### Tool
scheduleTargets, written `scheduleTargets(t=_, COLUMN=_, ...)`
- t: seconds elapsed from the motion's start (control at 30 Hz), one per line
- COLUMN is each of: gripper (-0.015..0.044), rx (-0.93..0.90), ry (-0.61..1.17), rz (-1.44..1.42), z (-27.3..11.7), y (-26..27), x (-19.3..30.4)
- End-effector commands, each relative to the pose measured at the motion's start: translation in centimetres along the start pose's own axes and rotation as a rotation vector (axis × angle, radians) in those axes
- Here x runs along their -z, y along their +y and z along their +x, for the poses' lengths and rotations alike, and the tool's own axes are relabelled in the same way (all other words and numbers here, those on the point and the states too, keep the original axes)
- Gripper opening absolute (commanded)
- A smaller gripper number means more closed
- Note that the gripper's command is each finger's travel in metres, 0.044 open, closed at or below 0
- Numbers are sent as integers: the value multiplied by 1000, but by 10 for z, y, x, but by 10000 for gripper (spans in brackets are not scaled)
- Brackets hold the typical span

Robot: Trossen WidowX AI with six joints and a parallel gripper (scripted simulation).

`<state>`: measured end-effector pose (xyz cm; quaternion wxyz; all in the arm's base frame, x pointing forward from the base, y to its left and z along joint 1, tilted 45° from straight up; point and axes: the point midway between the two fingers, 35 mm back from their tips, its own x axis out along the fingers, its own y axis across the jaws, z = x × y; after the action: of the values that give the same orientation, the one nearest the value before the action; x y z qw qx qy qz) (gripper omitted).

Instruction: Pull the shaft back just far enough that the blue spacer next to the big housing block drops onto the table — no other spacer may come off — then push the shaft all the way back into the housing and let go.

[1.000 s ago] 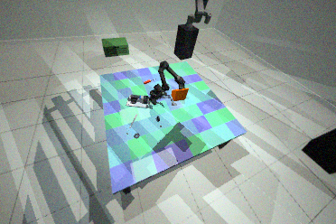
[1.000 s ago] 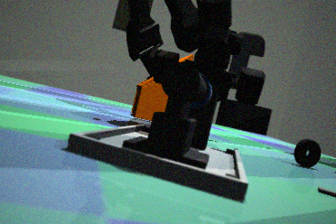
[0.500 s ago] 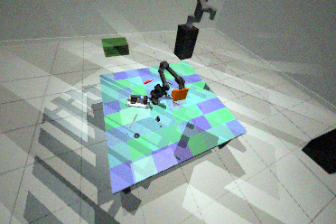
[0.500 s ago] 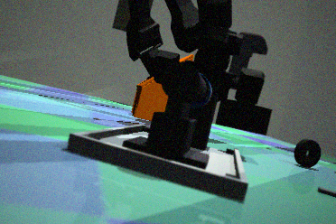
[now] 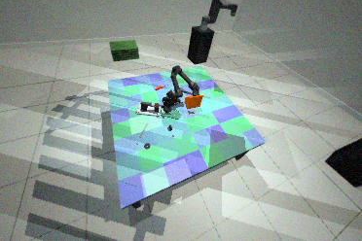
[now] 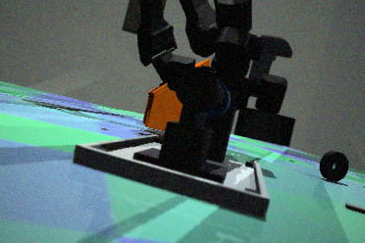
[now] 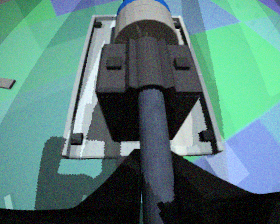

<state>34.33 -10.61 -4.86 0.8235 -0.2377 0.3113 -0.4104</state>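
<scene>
Shaft (image 7: pixel 156 130) runs in the wrist view from between the tips of the gripper (image 7: pixel 149 155), clamped on it at six o'clock, up to twelve o'clock into a dark block (image 7: pixel 112 80) (image 6: pixel 183 147). Beyond the block sits a pale collar (image 7: pixel 147 25), with a blue ring (image 7: pixel 161 1) (image 6: pixel 228 98) past it at twelve. A good pull would be straight along the axis, slow, stopping the moment the blue spacer drops.

Exterior: the blue ring's edge shows at one o'clock from the block; grip and shaft merge into darkness.

Top: the arm (image 5: pixel 176 70) reaches down at two o'clock from the pale tray (image 5: pixel 148 115) (image 6: pixel 172 185) (image 7: pixel 78 87); the shaft is too small to tell.
</scene>
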Motion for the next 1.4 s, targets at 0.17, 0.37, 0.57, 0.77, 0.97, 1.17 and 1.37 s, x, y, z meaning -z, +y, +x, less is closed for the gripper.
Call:
scheduleTargets(t=0.17, gripper=0, rx=3, ry=0, rz=3, z=-1, y=0, x=1)
scheduleTargets(t=0.37, gripper=0, rx=3, ry=0, rz=3, z=-2, y=0, x=2)
scheduleTargets(t=0.57, gripper=0, rx=3, ry=0, rz=3, z=-2, y=0, x=2)
scheduleTargets(t=0.77, gripper=0, rx=3, ry=0, rz=3, z=-3, y=0, x=3)
scheduleTargets(t=0.97, gripper=0, rx=3, ry=0, rz=3, z=-3, y=0, x=3)
scheduleTargets(t=1.17, gripper=0, rx=3, ry=0, rz=3, z=-4, y=0, x=3)
scheduleTargets(t=1.37, gripper=0, rx=3, ry=0, rz=3, z=-4, y=0, x=4)
